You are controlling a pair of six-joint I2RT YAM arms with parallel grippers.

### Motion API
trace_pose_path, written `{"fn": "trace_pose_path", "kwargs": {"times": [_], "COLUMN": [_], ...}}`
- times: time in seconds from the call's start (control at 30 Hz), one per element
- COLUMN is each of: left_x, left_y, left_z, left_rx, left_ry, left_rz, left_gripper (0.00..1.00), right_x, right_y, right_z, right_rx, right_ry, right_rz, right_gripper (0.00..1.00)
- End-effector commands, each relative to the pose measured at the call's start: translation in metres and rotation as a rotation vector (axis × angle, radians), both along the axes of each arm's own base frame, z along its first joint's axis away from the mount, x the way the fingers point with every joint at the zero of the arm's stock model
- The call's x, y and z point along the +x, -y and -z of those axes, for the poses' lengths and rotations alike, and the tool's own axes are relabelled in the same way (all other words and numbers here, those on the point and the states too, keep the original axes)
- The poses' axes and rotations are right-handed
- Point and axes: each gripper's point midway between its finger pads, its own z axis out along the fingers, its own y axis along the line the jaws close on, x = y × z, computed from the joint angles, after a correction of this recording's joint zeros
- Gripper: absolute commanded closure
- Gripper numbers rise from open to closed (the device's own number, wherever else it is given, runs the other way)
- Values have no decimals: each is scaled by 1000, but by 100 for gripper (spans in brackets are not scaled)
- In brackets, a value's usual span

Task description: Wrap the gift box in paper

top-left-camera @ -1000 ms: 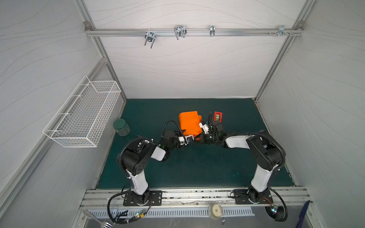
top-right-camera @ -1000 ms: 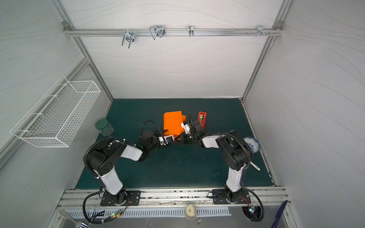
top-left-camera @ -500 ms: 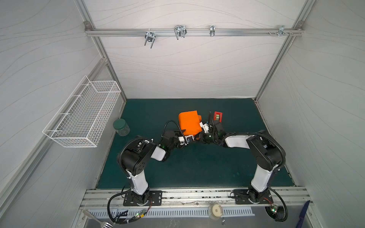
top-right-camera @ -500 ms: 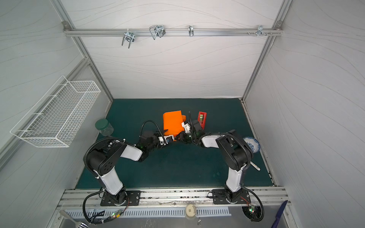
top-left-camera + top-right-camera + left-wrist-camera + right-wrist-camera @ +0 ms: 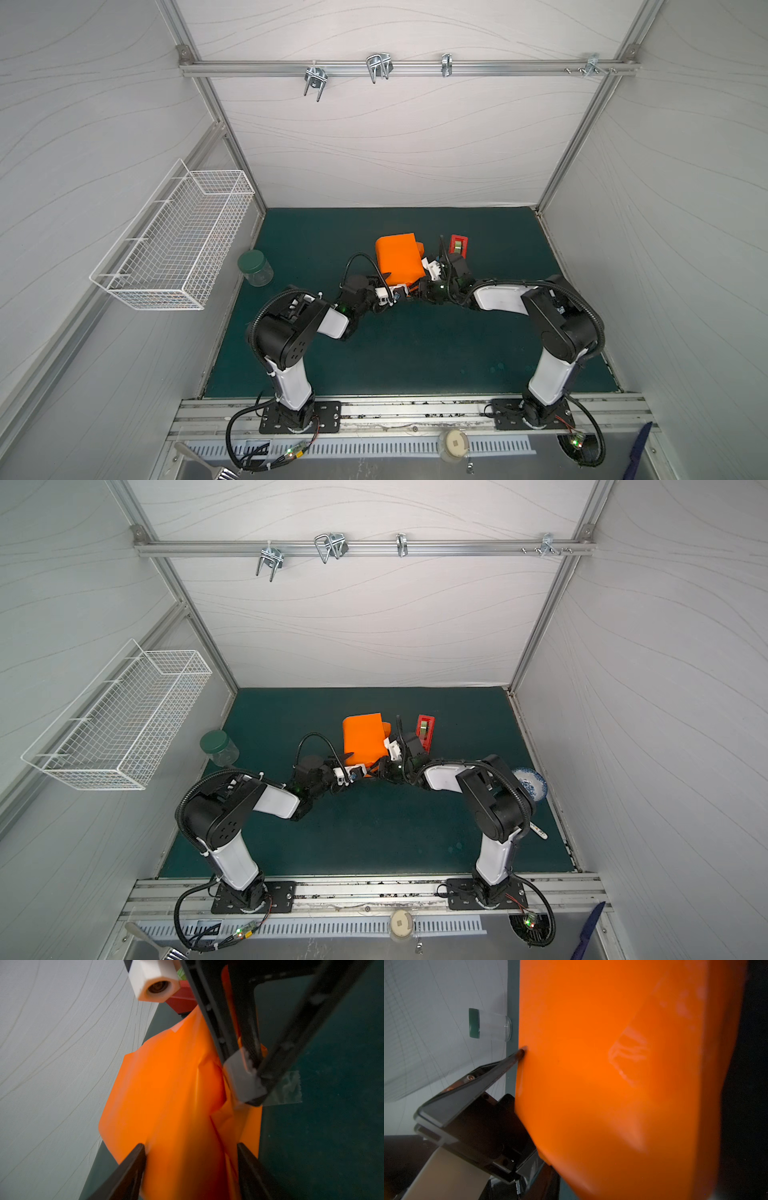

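Observation:
The gift box is hidden under the orange paper (image 5: 399,257) (image 5: 365,738), which covers it with creased folds on the green mat. My left gripper (image 5: 390,283) (image 5: 191,1159) is part open around the near edge of the wrapped gift box; its fingers (image 5: 131,1167) press the paper on both sides. One left fingertip (image 5: 522,1053) touches the paper in the right wrist view. My right gripper (image 5: 414,286) sits at the paper's near corner, its grey pad (image 5: 243,1078) against a fold. Beside it, clear tape (image 5: 286,1088) sticks out onto the mat. The paper hides the right gripper's own jaws.
A red tape dispenser (image 5: 458,244) (image 5: 425,728) stands just right of the parcel. A green-lidded jar (image 5: 255,268) (image 5: 488,1024) is at the mat's left edge under a wire basket (image 5: 174,241). A blue-and-white bowl (image 5: 530,783) lies behind the right arm.

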Motion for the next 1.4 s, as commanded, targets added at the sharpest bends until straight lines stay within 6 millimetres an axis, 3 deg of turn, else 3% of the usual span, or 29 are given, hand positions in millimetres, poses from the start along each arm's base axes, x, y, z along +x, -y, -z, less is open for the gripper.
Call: {"fn": "trace_pose_path", "kwargs": {"times": [0.0,0.4,0.57,0.93,1.1,1.23,1.37], "left_x": [-12,-12,-12,-12,-12,-12,-12], "left_y": [-14,-14,-14,-14,-14,-14,-14], "left_z": [43,41,41,41,41,41,41], "left_rx": [76,73,73,72,72,72,73], "left_ry": [-149,-147,-147,-147,-147,-147,-146], "left_rz": [-35,-35,-35,-36,-35,-36,-38], "left_gripper": [31,31,31,31,31,31,31], "right_x": [1,3,0,-16,-25,-28,-25], "right_y": [6,7,10,22,22,11,-1], "right_z": [0,2,1,-9,-9,-9,-12], "right_rx": [-38,-39,-36,-35,-25,-9,10], "right_ry": [-20,-54,-63,-41,-29,-19,-7], "right_rz": [38,79,85,69,46,15,-6], "right_gripper": [62,55,44,41,52,69,79]}}
